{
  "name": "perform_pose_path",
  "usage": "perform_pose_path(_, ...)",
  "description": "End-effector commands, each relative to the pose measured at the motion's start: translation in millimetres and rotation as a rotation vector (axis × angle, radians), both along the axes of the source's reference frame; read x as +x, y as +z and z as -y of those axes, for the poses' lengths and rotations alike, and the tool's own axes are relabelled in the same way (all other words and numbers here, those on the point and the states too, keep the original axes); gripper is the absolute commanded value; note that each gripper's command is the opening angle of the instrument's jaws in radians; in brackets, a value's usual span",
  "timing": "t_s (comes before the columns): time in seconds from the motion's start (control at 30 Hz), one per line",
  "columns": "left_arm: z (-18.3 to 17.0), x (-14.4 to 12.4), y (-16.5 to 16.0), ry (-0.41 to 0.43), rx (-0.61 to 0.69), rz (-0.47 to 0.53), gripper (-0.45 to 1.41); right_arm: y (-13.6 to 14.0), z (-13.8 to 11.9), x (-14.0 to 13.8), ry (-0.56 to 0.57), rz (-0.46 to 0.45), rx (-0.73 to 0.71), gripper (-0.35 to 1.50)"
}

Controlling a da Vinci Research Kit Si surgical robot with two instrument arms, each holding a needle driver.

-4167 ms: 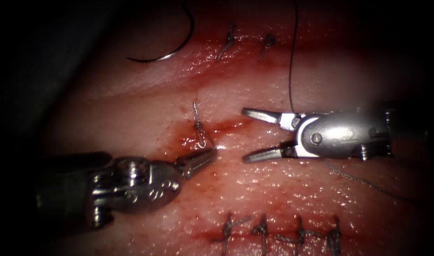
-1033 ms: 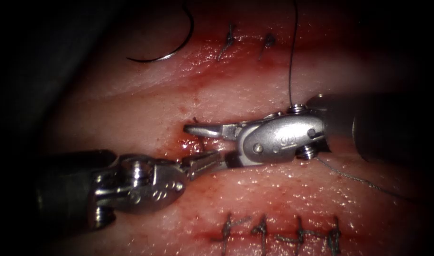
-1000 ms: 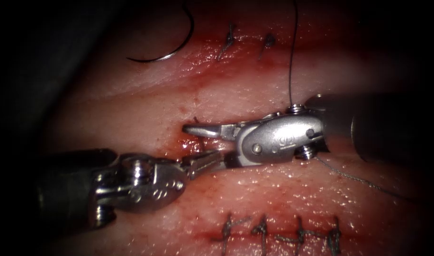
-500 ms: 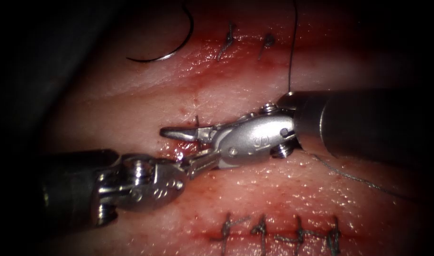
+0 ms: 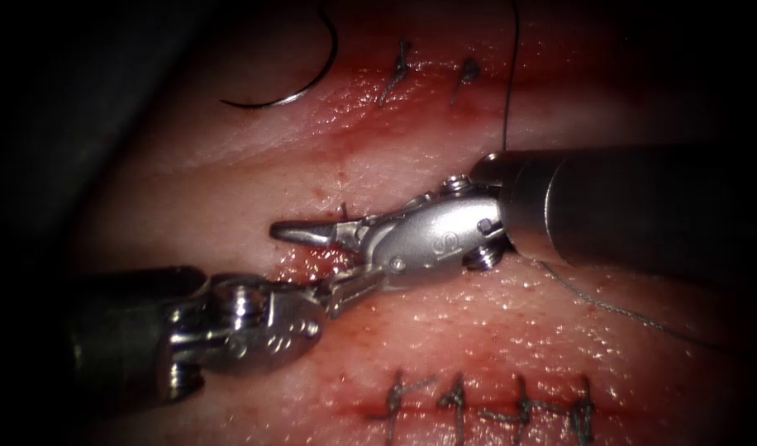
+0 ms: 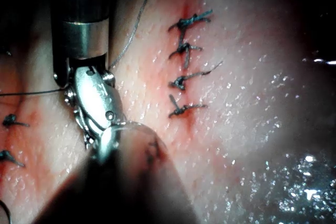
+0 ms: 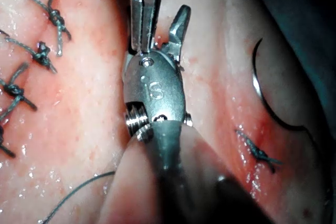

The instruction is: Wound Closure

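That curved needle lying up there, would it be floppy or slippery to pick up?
Probably stiff: the needle keeps its smooth curve while lying free on the tissue, held by neither tool. Likely slippery, as it shines like bare metal. It looks thin, so probably light, and might rock on its curve if nudged.

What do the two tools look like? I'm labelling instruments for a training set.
Both are dark cylindrical shafts ending in polished silver metal wrists with round pivot screws and slim tapered jaws. The right arm's tool has a rounded clevis with faint stamped characters and a threaded stud. The left arm's tool has a bulbous silver clevis, also faintly stamped.
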State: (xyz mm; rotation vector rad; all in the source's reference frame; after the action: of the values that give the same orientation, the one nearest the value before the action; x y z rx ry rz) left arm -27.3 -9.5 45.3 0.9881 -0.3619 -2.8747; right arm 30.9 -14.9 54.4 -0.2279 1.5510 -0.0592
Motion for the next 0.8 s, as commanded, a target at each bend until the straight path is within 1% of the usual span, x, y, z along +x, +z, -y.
perform_pose_path(0.03, 0.0, -0.6, 0.7, 0.001, 0.0, 0.001, -0.45, 0.4, 0.2, 0.7, -0.017, -0.016, -0.013, 0.94)
perform_pose_path(0.07, 0.0, -0.6, 0.8, -0.001, -0.002, 0.003, -0.45, 0.4, 0.3, 0.5, -0.024, -0.025, -0.02, 0.54)
perform_pose_path(0.1, 0.0, -0.6, 0.8, -0.001, -0.002, 0.003, -0.45, 0.4, 0.3, 0.5, -0.024, -0.025, -0.02, 0.54)
perform_pose_path(0.13, 0.0, -0.6, 0.9, 0.0, -0.001, -0.001, -0.45, 0.4, 0.3, 0.3, -0.058, -0.007, -0.036, -0.35)
perform_pose_path(0.33, 0.1, -0.5, 1.4, 0.003, 0.005, -0.003, -0.45, 0.6, 0.1, 0.4, -0.051, 0.004, -0.042, -0.35)
perform_pose_path(0.37, 0.1, -0.5, 1.5, 0.005, 0.007, -0.004, -0.45, 0.6, 0.1, 0.4, -0.048, 0.002, -0.042, -0.1)
perform_pose_path(0.43, 0.1, -0.4, 1.6, 0.001, 0.01, -0.002, -0.45, 0.6, -0.2, 0.5, -0.03, 0.009, -0.028, 0.91)
perform_pose_path(0.47, 0.2, -0.4, 1.6, 0.001, 0.009, -0.003, -0.45, 0.5, -0.5, 0.7, 0.0, 0.03, 0.004, 1.35)
perform_pose_path(0.5, 0.2, -0.4, 1.6, 0.001, 0.009, -0.003, -0.45, 0.5, -0.5, 0.7, 0.0, 0.03, 0.004, 1.35)
perform_pose_path(0.53, 0.3, -0.3, 1.5, 0.004, 0.011, -0.004, -0.45, 0.5, -0.7, 0.8, 0.036, 0.048, 0.023, 1.48)
perform_pose_path(0.67, 0.6, 0.2, 1.2, 0.008, 0.011, -0.002, -0.45, 0.6, -0.6, 0.3, 0.038, 0.047, 0.028, 1.48)
perform_pose_path(0.8, 1.7, 2.5, 0.1, 0.017, 0.018, 0.007, -0.45, 0.8, -0.7, -2.6, 0.052, 0.077, 0.038, 1.48)
